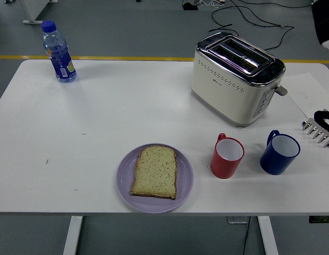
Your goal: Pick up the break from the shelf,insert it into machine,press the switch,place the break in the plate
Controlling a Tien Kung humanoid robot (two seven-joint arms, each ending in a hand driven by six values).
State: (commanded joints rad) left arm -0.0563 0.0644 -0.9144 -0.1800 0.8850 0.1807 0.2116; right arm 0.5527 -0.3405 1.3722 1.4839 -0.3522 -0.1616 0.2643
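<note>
On the near part of the white table (101, 122), a slice of bread (155, 171) lies flat on a round purple plate (184, 187), covering most of its middle and leaving the rim bare all round. Just to the right of the plate stands a red mug (226, 157), upright, its handle turned toward the far side; beside it, a little further right, stands a dark blue mug (279, 154), also upright, the two close but not touching. Behind the mugs sits a cream and chrome toaster (236, 78) with two slots on top, set at an angle to the table's edge, its lever on the right-hand end. A metal rack (319, 130) pokes in at the right edge of the table, only partly shown. Well apart from all this, at the far left corner, a plastic water bottle (57, 52) with a blue cap stands upright. Neither robot hand shows over the table; a dark and white shape at the top right corner is too cropped to identify, so no hand's state can be told.
</note>
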